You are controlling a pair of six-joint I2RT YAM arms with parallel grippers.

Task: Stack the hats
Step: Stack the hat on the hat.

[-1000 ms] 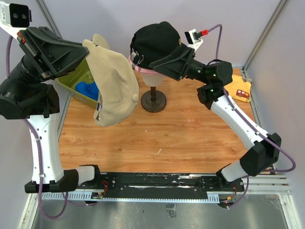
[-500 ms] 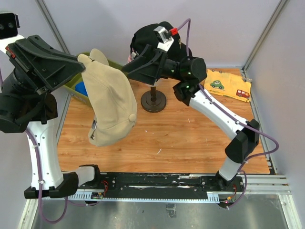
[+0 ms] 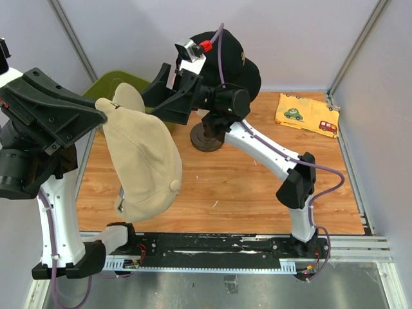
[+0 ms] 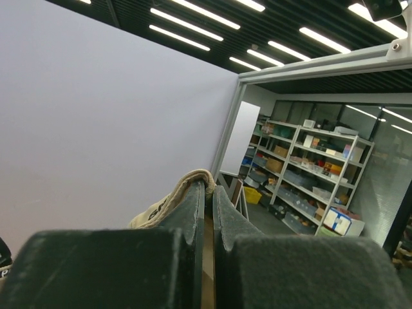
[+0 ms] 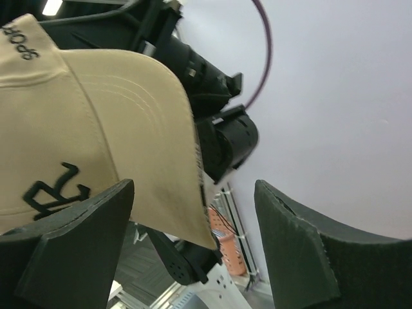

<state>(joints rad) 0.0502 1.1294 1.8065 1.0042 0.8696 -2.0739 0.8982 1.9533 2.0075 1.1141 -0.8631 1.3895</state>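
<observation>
My left gripper [image 3: 102, 114] is raised high and shut on the edge of the beige hat [image 3: 145, 161], which hangs down from it over the left of the table. The left wrist view shows the fingers [image 4: 193, 199] pinched on beige fabric [image 4: 172, 196]. My right gripper [image 3: 153, 106] is open and points left, close to the beige hat's brim [image 3: 129, 96]. In the right wrist view the brim [image 5: 109, 122] reaches in between the spread fingers [image 5: 286, 232], touching neither. A black hat [image 3: 233, 55] sits at the back on the head, which the right arm hides.
The dark round stand base [image 3: 206, 136] is at the back centre. An olive-green bin [image 3: 119, 80] is at the back left, mostly hidden behind the gripper and hat. A yellow cloth with car prints [image 3: 308, 112] lies at the back right.
My right gripper moved away from the black hat on the head and swung left to the beige hat's brim. My left arm carried the beige hat nearer and slightly left.
</observation>
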